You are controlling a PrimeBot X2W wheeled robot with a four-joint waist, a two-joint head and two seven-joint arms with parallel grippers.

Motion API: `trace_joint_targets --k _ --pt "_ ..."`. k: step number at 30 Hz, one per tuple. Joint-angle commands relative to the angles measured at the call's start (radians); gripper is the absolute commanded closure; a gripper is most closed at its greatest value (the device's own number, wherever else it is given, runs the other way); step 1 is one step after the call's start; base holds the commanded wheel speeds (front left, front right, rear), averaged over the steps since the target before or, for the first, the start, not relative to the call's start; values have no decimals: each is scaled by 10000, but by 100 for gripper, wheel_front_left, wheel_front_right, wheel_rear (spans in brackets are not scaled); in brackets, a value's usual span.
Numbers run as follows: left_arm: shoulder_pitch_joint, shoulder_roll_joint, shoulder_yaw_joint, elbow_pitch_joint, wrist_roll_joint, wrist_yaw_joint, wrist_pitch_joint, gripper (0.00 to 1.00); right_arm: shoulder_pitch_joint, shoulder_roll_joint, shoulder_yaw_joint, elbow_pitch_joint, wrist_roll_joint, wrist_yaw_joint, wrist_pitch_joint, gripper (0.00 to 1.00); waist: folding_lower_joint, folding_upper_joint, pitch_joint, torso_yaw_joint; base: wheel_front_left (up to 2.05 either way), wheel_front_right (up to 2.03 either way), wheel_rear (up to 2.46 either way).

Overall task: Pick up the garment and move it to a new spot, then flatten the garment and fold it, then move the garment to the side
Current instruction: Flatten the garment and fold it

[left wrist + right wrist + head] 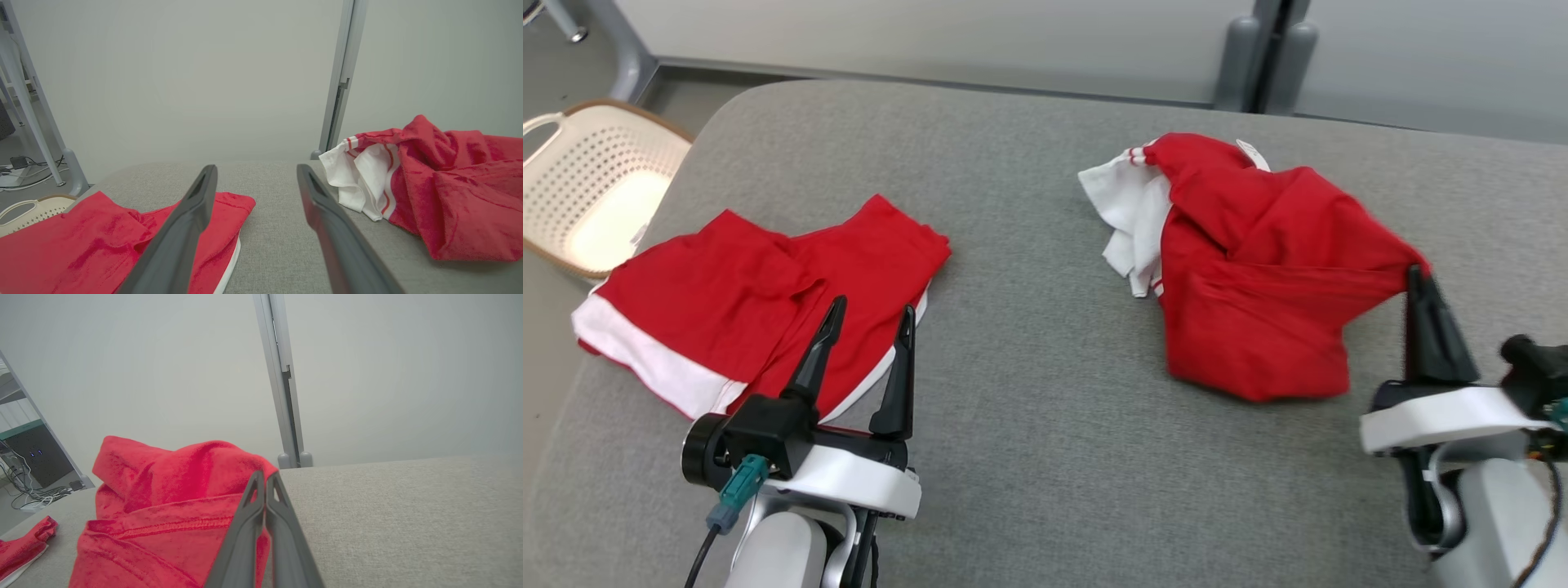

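Table [1029, 392]: grey cloth top, bears both red pieces.
Garment [1258, 269]: crumpled red-and-white heap, right of centre; long axis runs from its white end at left to a red corner at right.
Folded piece [727, 286]: flat, at left.
Basket [588, 188]: beside the table's left edge.
Left gripper [872, 309]: spread, empty, well apart from the garment.
Right gripper [1414, 273]: pressed together, pinching that right corner; the heap lies to its left.
Tag [1252, 153]: white, unreadable.

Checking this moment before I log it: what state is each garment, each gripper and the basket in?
crumpled garment: bunched in a heap, one corner pinched and pulled out.
folded garment: lying flat, folded.
left gripper: open, holding nothing.
right gripper: shut on the crumpled garment's corner.
basket: upright on the floor.
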Motion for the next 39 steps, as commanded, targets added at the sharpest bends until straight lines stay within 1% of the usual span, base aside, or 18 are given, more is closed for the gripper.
trace_joint_targets --k 1,6,7,11,15,17,18,19,20,22,24,26,28,32,39 --pt "152 25 36 -26 -20 50 -1 0 179 -214 -131 -168 -169 0 -57 100 0 0 -253 -321 0 0 0" --pt "92 25 -52 -63 -80 57 -1 0 304 -1364 -630 -776 -1010 -1 476 100 0 0 -346 -761 0 0 0" --pt "92 25 -52 -63 -80 57 -1 0 304 -1364 -630 -776 -1010 -1 476 100 0 0 -346 -761 0 0 0" --pt "-33 28 -151 -83 -163 107 -1 0 197 -2168 -1250 -1133 -1199 -1 1102 100 0 0 -289 -932 0 0 0" --pt "-80 31 -272 -58 -243 110 -1 0 70 -2845 -1688 -1028 -1352 -1 1601 100 0 0 -184 -985 0 0 0" --pt "-111 28 -317 -27 -258 114 -1 0 14 -3117 -2012 -728 -1439 -1 1771 100 0 0 -134 -976 0 0 0" --pt "-135 27 -333 -7 -263 111 -1 0 -42 -3229 -2197 -509 -1546 -1 1837 89 0 0 -109 -970 0 0 0" --pt "-162 27 -343 2 -274 102 -1 0 -120 -3354 -2410 -260 -1691 -1 1897 22 0 0 -78 -960 0 0 0" --pt "-195 29 -372 24 -275 87 -1 0 -181 -3432 -2628 64 -1894 -1 1998 0 0 0 -49 -939 0 0 0" --pt "-286 26 -453 70 -303 42 -1 0 -278 -3446 -3092 501 -2501 -1 2033 0 0 0 -13 -848 0 0 0" --pt "-302 29 -469 108 -351 61 -1 0 -441 -3066 -3429 694 -2678 -1 1696 0 0 0 -22 -783 0 0 0" --pt "-232 32 -403 106 -406 129 -1 0 -447 -2733 -3328 707 -2728 -1 1364 0 0 0 -31 -765 0 0 0" --pt "-183 21 -311 12 -716 127 -1 0 -364 -2434 -3019 495 -2650 -6 952 0 0 0 -42 -772 0 0 0" --pt "-234 30 -161 -243 -760 142 -1 0 -57 -1768 -1994 -149 -2266 -4 253 0 0 0 -146 -812 0 0 0" --pt "-68 32 -63 -533 -638 14 -1 0 906 -854 198 -1701 -1996 -4 -51 0 0 0 -287 -923 0 0 0"
